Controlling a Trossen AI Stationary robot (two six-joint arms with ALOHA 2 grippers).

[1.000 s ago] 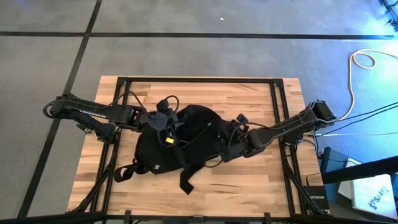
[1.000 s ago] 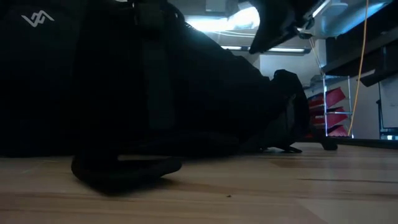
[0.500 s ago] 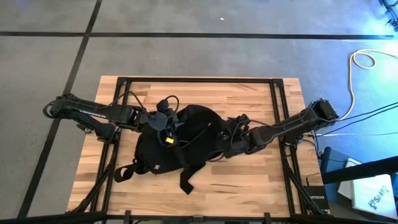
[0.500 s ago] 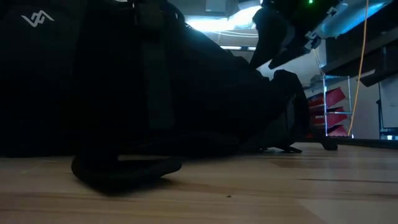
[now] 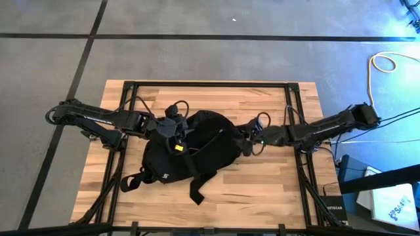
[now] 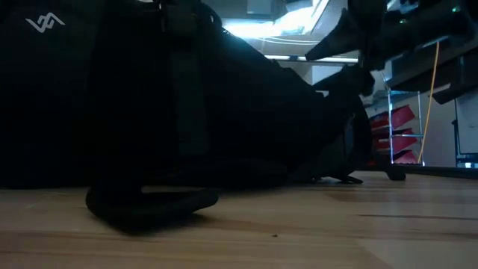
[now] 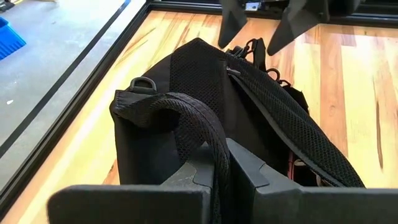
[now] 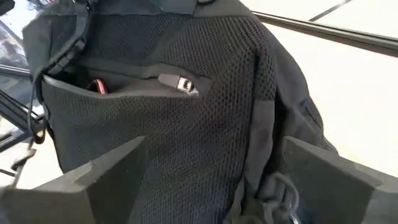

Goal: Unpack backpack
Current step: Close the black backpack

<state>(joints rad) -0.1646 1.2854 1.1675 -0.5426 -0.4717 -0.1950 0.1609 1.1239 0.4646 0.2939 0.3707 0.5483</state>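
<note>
High view: backpack (image 5: pixel 190 147) lies mid-table (image 5: pixel 262 190), black soft fabric, rumpled into a rounded lump, straps trailing toward the near edge, small white logo on the lower part, small yellow tag near the left side. Left gripper (image 5: pixel 172 131) sits at the pack's left-top end; right gripper (image 5: pixel 248 141) is at the pack's right edge, arm stretched out nearly level from the right side. Vs 1 s ago: right arm has straightened and its gripper has turned more level and opened wider, still at the pack's right rim; left arm and pack unchanged. Low view: pack (image 6: pixel 172 97) fills most of the pic as a dark mass resting on the wood, a strap loop flat on the tabletop in front; right gripper (image 6: pixel 351 37) hangs above the pack's right end, a little lower and more level than before. Left wrist view: left gripper (image 7: pixel 221 168) has fingers together, clamped on the pack's black webbing top loop handle (image 7: pixel 186 118); mesh-padded back panel and shoulder strap run away from it, a metal ring at the top corner; right gripper (image 7: pixel 273 22) shows farther off w/ fingers apart. Right wrist view: right gripper (image 8: pixel 205 180) fingers spread wide, nothing between them, just beside the mesh panel of the pack (image 8: pixel 174 112); a zip pull (image 8: pixel 181 83) lies on an open slit w/ a bit of red inside.
</note>
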